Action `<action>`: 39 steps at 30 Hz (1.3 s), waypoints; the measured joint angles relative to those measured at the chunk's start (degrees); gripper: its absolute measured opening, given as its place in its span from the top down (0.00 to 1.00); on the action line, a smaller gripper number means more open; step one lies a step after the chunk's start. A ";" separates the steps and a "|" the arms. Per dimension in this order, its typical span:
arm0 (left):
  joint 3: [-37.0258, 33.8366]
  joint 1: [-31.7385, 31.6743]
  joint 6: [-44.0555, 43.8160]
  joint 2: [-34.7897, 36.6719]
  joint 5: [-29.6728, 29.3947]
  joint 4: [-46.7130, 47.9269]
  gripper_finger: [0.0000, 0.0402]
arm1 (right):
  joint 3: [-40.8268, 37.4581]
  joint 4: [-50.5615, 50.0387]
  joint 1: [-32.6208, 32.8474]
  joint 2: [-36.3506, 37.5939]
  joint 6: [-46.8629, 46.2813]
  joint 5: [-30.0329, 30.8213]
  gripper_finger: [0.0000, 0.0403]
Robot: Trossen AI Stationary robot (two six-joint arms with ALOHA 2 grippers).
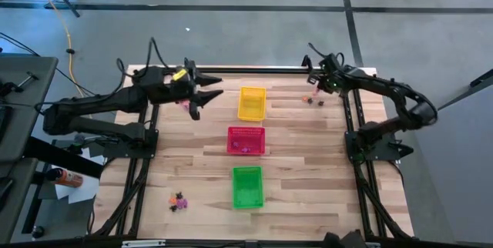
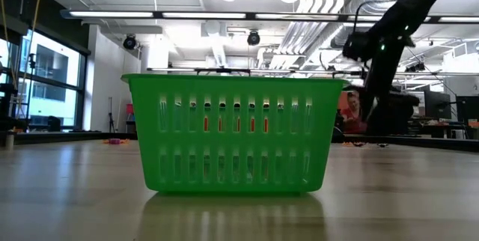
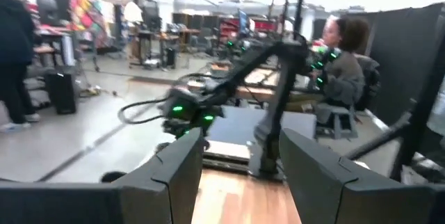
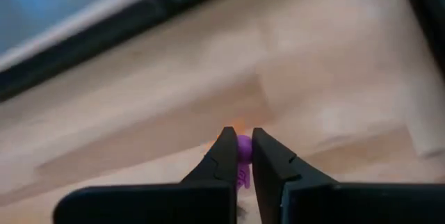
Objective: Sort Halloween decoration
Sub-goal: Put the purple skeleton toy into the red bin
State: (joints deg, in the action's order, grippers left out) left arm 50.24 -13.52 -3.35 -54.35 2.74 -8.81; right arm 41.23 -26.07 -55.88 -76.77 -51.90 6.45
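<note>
The right claw (image 4: 238,147) is pinched shut on a small purple trinket (image 4: 243,147), low over the table (image 1: 308,163) beyond the yellow basket (image 1: 252,103), near its far right corner. Most of the trinket is hidden between the fingers; its shape is hard to make out. More trinkets (image 1: 314,100) lie just beside that claw. The left claw (image 1: 202,94) hangs open and empty left of the yellow basket.

Bright ceiling lights; wrist views motion-blurred.
</note>
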 joint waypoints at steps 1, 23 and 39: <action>0.00 -0.26 0.00 0.34 -0.49 -0.11 0.56 | 0.00 0.35 0.00 1.92 1.78 -0.02 0.99; 0.00 -0.68 -11.06 -3.71 6.06 -0.49 0.56 | 0.15 51.29 38.87 24.97 37.95 -25.71 0.97; -0.01 1.75 -8.44 -4.44 6.17 -1.73 0.56 | 0.16 51.60 45.87 23.43 42.60 -18.48 0.97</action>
State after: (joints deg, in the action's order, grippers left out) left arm 50.22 -11.77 -11.79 -58.79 8.91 -10.54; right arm 41.39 25.53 -10.00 -53.34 -9.30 -12.03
